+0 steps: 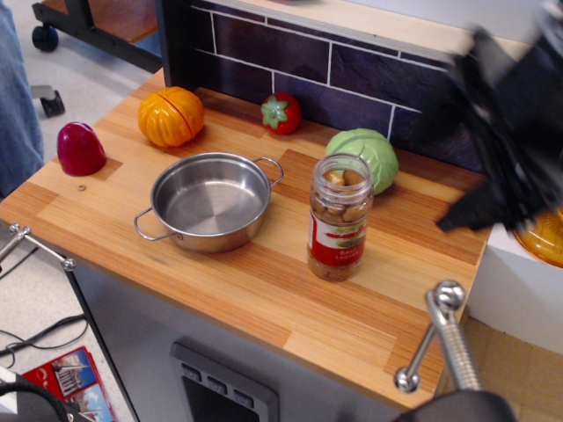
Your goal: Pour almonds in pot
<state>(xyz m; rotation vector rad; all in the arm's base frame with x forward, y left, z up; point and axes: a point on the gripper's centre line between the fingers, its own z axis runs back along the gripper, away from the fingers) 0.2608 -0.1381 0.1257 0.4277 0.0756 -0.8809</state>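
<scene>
Your gripper (515, 154) is a motion-blurred black mass at the right edge, off the countertop and well apart from the jar; you cannot tell whether its jaws are spread or closed.

Reading left to right on the wooden countertop (264, 290): a dark red rounded toy (80, 149) sits at the left edge, an orange toy pumpkin (171, 115) stands behind, and the pot (211, 201), with its 2 wire loop handles, sits upright with bare steel showing inside. A toy strawberry (281, 112) is near the back wall. The almonds (339, 211) fill a clear, red-labelled jar standing upright just right of the pot, with a green toy cabbage (363, 158) close behind it.
</scene>
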